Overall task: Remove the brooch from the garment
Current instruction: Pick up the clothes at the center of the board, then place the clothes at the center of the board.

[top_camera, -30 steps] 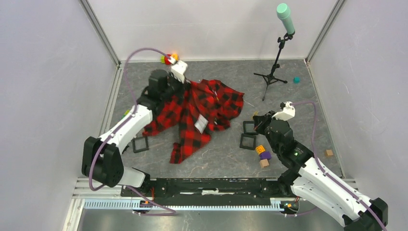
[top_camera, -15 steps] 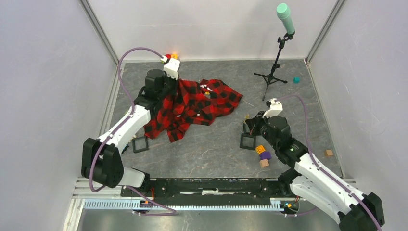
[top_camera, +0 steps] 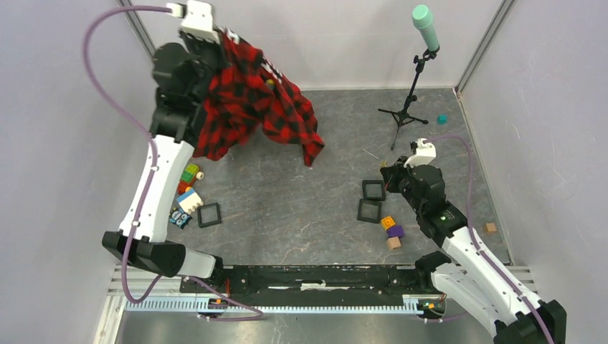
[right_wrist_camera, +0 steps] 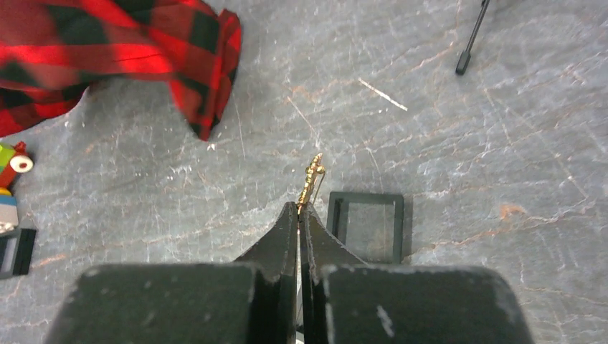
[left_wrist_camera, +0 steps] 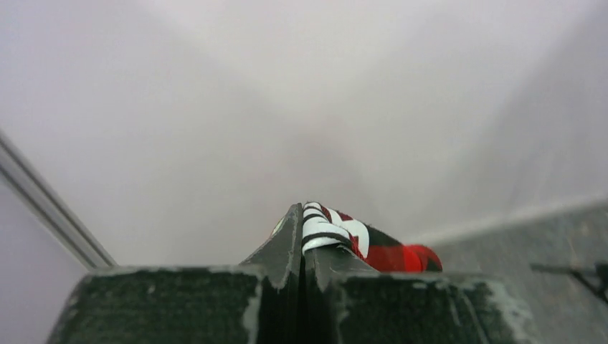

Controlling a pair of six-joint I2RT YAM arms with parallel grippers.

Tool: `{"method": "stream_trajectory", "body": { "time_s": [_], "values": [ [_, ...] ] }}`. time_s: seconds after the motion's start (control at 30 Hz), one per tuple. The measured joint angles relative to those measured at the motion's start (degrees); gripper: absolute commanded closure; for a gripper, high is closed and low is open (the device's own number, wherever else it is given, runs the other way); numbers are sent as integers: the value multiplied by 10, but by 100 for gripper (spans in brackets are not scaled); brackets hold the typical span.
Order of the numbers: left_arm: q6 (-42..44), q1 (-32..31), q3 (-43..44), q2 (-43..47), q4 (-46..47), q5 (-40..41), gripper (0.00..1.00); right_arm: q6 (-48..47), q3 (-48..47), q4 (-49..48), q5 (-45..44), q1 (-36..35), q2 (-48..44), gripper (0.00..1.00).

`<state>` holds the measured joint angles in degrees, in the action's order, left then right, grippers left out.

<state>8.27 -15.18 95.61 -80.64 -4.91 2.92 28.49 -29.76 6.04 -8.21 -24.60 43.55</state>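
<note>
The garment (top_camera: 247, 93), a red-and-black check shirt, hangs in the air at the back left, pinched at a white-lettered edge (left_wrist_camera: 326, 229) by my left gripper (top_camera: 217, 37), which is shut on it and raised high near the wall. Its lowest corner (right_wrist_camera: 208, 107) dangles just above the table. My right gripper (right_wrist_camera: 299, 209) is shut on a thin gold brooch (right_wrist_camera: 312, 178), which sticks out past the fingertips over the table, well apart from the shirt. From above, that right gripper (top_camera: 388, 179) sits right of centre, beside two black frames.
Two black square frames (top_camera: 373, 189) (top_camera: 369, 211) lie by the right gripper, and a third (top_camera: 209, 214) lies at the left. Toy blocks (top_camera: 391, 231) sit front right, more toys (top_camera: 188, 193) lie below the left arm. A microphone stand (top_camera: 407, 104) stands at the back right.
My left arm has swung the shirt up off the table toward the back left wall. The right gripper has kept its hold on the brooch and barely moved.
</note>
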Motion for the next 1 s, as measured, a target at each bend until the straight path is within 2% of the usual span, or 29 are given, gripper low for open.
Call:
{"method": "stream_trajectory", "body": {
  "time_s": [0.13, 0.23, 0.47, 0.57, 0.83, 0.93, 1.0],
  "values": [
    [14, 24, 101, -9, -12, 12, 98, -7, -8, 1, -12, 1, -15, 100],
    [22, 39, 145, -21, -23, 14, 98, -10, -8, 3, -14, 1, -13, 100],
    [27, 46, 153, -57, -62, 10, 98, -10, -8, 5, -11, 3, -7, 100],
    [25, 47, 127, -66, -68, -6, 98, -10, -8, 5, -9, 3, -7, 100],
    [-62, 39, 6, -94, -54, -158, 97, -20, 9, -19, 53, 7, 14, 100],
    [-99, 12, -69, -112, -36, -184, 88, -28, 18, -21, 80, 9, 23, 100],
    [-118, -15, -115, -126, -26, -191, 69, -33, 22, -22, 95, 12, 24, 100]
  ]
}}
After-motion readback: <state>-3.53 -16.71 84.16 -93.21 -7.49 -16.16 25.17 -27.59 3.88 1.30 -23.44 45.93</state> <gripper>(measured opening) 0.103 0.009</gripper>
